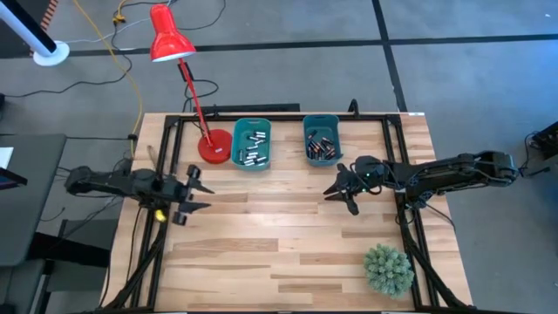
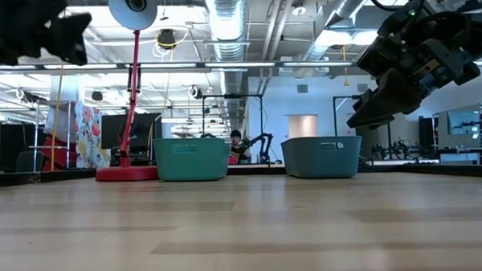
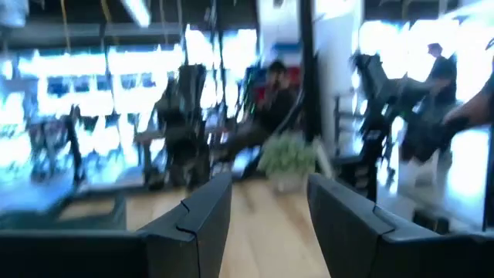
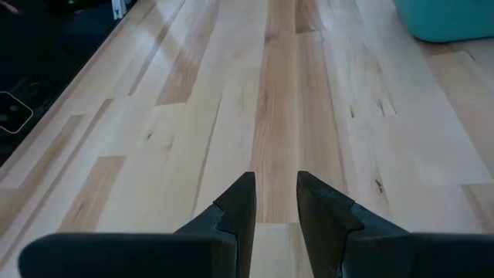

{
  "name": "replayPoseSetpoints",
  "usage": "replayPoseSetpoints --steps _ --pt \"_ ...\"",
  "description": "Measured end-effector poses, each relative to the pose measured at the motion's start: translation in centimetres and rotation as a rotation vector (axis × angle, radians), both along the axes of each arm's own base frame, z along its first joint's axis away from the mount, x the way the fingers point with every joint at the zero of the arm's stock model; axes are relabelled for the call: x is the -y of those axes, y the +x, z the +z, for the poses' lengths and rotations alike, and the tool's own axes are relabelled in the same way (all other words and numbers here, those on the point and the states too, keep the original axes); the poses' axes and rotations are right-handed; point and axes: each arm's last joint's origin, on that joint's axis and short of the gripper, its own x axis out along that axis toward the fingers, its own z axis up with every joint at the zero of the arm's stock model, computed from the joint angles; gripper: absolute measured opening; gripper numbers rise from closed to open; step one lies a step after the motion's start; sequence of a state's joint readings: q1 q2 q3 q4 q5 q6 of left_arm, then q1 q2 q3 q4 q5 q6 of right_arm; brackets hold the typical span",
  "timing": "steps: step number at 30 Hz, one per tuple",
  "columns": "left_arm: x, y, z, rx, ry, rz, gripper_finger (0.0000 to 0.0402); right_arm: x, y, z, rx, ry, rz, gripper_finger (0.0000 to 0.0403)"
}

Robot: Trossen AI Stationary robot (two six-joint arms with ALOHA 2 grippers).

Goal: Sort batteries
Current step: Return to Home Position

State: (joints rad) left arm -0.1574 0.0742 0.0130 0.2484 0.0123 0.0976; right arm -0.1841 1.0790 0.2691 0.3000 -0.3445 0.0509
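The batteries lie in two teal bins at the table's far side. Silvery cells (image 1: pixel 253 148) fill the left bin (image 1: pixel 237 144), and darker cells (image 1: pixel 321 146) fill the right bin (image 1: pixel 336 139). My left gripper (image 1: pixel 201 190) hovers open over the table's left part, holding nothing, with its fingers wide apart in its wrist view (image 3: pixel 270 193). My right gripper (image 1: pixel 339 200) hangs open just on the near side of the right bin, above bare wood. Its fingers stand a little apart (image 4: pixel 275 189) and hold nothing. No loose battery shows on the tabletop.
A red desk lamp stands with its base (image 1: pixel 214 146) left of the left bin and its shade (image 1: pixel 168 37) beyond the far edge. A green plant ball (image 1: pixel 388 269) sits near the right near corner. A black frame rail (image 1: pixel 261 116) borders the table. A person (image 2: pixel 237 144) sits far behind.
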Motion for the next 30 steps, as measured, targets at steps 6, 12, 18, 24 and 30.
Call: replayPoseSetpoints --steps 6,12,18,24,30 --pt "-0.6 -0.2 -0.6 -0.051 -0.003 0.115 0.0167 0.0 0.0 0.0 0.007 -0.015 0.005 0.0113" --pt "-1.1 0.1 -1.7 -0.172 -0.044 0.194 0.0167 0.0 0.1 0.2 0.021 -0.016 0.008 0.0113" --pt "-1.1 0.3 -2.1 -0.223 -0.123 0.186 0.0167 -0.2 0.1 0.2 0.025 -0.005 0.012 0.0113" --pt "-1.1 0.4 -2.2 -0.232 -0.141 0.186 0.0167 -0.2 0.1 0.1 0.038 -0.007 0.011 0.0113" --pt "-1.1 0.4 -2.2 -0.231 -0.129 0.187 0.0167 0.0 -1.5 -1.5 0.136 0.046 0.002 0.0113"
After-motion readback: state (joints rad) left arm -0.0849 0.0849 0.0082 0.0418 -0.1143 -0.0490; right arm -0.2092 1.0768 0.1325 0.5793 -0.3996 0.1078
